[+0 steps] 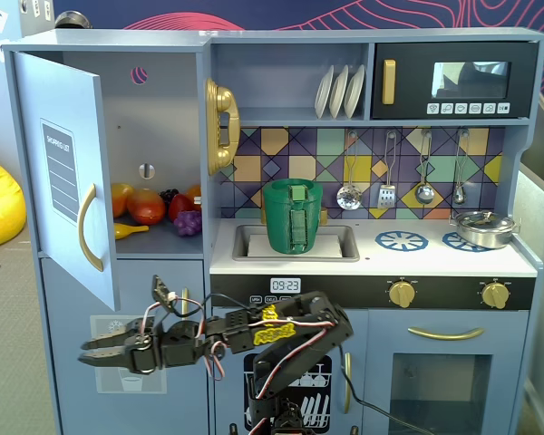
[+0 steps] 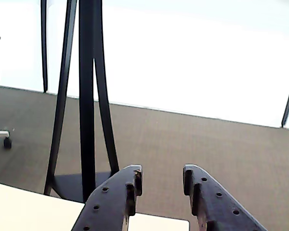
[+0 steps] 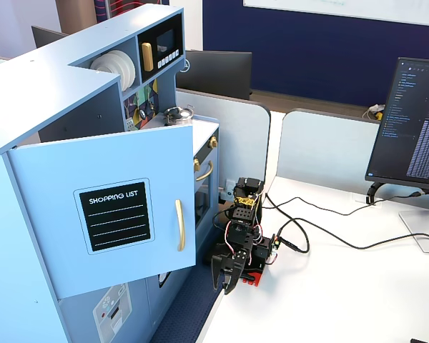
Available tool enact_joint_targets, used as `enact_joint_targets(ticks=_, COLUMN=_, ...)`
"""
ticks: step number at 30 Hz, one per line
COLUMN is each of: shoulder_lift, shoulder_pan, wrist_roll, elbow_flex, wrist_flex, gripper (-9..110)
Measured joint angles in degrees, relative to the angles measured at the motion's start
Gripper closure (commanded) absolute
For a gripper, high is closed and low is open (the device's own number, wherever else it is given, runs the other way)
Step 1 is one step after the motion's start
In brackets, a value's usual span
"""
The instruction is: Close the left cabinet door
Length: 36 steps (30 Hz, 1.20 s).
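Note:
The left cabinet door (image 1: 65,172) is light blue with a "SHOPPING LIST" panel and a curved gold handle (image 1: 88,227). It stands swung open at the kitchen's upper left in a fixed view, and faces the camera in another fixed view (image 3: 114,214). My gripper (image 1: 95,352) is open and empty. It reaches left, below the door's lower edge and not touching it. It also shows at the table's edge (image 3: 225,275). In the wrist view my black fingers (image 2: 120,192) stand apart over carpet.
Toy fruit (image 1: 154,207) lies in the open compartment. A gold phone (image 1: 221,125), a green basket (image 1: 292,216) in the sink and a microwave (image 1: 453,82) are to the right. A lower door with a dispenser graphic (image 1: 127,362) is behind the gripper. A monitor (image 3: 415,121) stands on the table.

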Motion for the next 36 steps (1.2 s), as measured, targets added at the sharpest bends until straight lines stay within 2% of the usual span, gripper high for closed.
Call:
enact_joint_targets(ticks=8, shoulder_lift=-18.28, shoulder_pan=-0.09, wrist_roll=-3.87, elbow_flex=-14.85, wrist_flex=-6.77, gripper=102)
enact_joint_targets(ticks=19, shoulder_lift=-34.54, shoulder_pan=6.06, wrist_roll=-7.03, elbow_flex=-38.32, wrist_flex=-3.87, gripper=102)
enact_joint_targets(ticks=29, shoulder_lift=-32.78, shoulder_pan=14.41, wrist_roll=-8.44, elbow_flex=-36.39, wrist_flex=-3.08, gripper=102)
enact_joint_targets(ticks=36, shoulder_lift=-29.97, shoulder_pan=26.19, wrist_roll=-7.56, elbow_flex=-32.17, wrist_flex=-6.68, gripper=102)
